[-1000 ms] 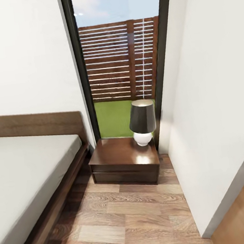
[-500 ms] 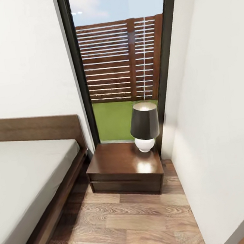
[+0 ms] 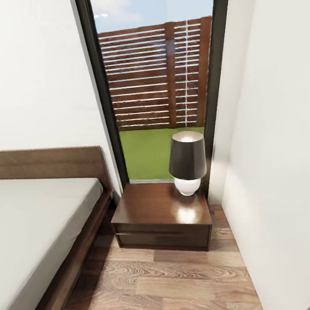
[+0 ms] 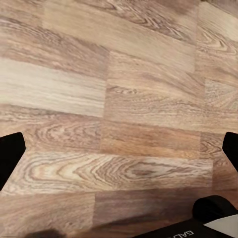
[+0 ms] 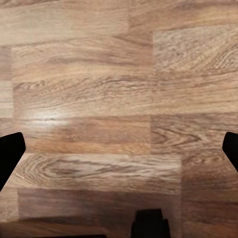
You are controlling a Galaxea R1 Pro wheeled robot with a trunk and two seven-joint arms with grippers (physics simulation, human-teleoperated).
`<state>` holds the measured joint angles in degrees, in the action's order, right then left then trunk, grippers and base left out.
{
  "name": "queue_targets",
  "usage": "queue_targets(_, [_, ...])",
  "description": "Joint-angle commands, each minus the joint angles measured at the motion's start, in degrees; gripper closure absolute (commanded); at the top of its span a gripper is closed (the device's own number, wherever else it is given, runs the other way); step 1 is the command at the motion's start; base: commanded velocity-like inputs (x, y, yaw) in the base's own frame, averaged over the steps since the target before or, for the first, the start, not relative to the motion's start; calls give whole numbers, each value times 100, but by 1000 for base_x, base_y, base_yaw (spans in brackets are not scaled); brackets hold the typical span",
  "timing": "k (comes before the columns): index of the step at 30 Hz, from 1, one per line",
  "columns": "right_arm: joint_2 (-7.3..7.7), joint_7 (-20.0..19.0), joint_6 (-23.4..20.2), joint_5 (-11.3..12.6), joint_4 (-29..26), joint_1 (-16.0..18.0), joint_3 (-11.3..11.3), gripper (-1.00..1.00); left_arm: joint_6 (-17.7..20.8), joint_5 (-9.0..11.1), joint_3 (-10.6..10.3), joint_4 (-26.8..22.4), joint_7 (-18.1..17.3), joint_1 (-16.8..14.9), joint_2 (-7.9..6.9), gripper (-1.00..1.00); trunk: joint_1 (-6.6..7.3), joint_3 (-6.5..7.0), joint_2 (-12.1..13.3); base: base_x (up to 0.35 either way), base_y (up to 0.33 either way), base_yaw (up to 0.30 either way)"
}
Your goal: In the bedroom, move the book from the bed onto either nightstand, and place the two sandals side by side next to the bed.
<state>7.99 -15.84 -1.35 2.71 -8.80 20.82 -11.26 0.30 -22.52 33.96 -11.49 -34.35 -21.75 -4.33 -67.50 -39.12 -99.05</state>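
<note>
Approach to the nightstand (image 3: 161, 216) is judged the step in hand; the base is best kept centred in the aisle between the bed (image 3: 33, 225) and the white wall (image 3: 279, 161), clear of the frame. One nightstand, one bed and one lamp (image 3: 187, 161) are counted; no book or sandals can be located. The left pincer (image 4: 119, 148) and the right pincer (image 5: 119, 148) are each held spread, empty, above the plank floor (image 3: 178, 286).
</note>
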Motion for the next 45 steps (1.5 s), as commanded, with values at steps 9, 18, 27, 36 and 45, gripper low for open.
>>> queue_targets(9, [1, -34, -14, 28, -6, 1, -24, -100, 1, -51, 49, -2, -27, -5, 2, -100, 1, -7, -3, 0, 0, 271])
queue_targets(18, [1, -28, -13, 29, -2, 1, -24, -100, 2, -51, 46, -2, -27, -5, 2, -100, 1, -7, -3, 0, 0, 293])
queue_targets(27, [1, -26, -12, 29, -1, 1, -24, -100, 2, -51, 44, -2, -27, -5, 2, -100, 1, -7, -3, 0, 0, 293])
queue_targets(36, [1, -28, -12, 33, -3, 1, -25, -100, 5, -51, 40, -2, -30, -5, 2, -100, 1, -7, -3, 0, 0, 293])
queue_targets(45, [2, -25, -9, 37, 0, 1, -23, -100, 5, -51, 40, -2, -32, -5, 2, -100, 1, -7, -3, 0, 0, 293])
